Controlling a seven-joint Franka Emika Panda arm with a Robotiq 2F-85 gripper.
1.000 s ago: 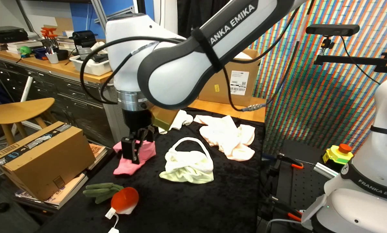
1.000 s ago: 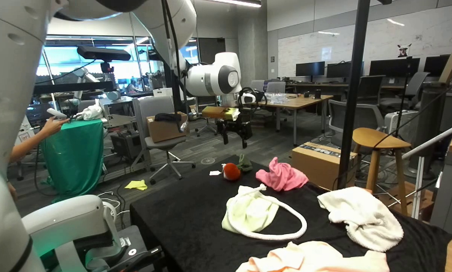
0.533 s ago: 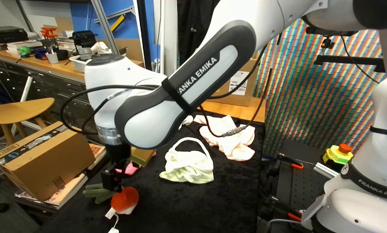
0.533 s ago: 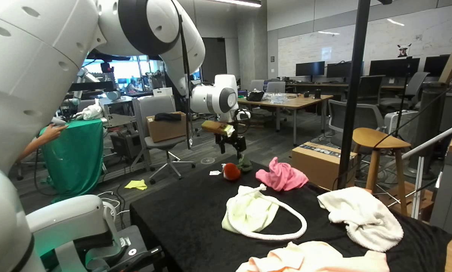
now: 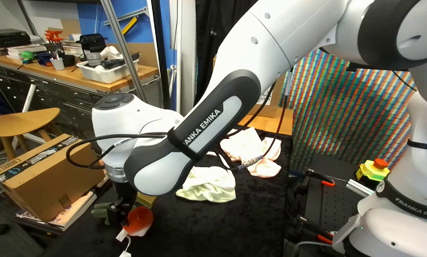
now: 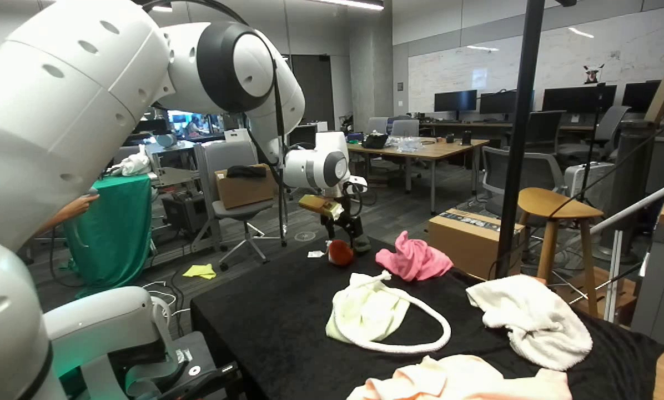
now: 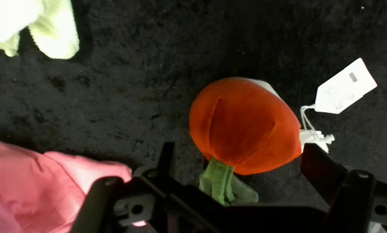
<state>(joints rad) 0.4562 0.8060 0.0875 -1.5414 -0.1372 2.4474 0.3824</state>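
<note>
Hand (image 7: 239,158) spread over the orange plush (image 7: 242,129) (white tag (image 7: 345,87) attached) on the black-draped counter (image 7: 132,90). Pink cloth (image 7: 31,187) lies nearby.

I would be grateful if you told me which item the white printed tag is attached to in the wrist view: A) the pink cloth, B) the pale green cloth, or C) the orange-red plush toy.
C: the wrist view shows the white printed tag strung to one end of the orange-red plush toy, well apart from both cloths.
</note>
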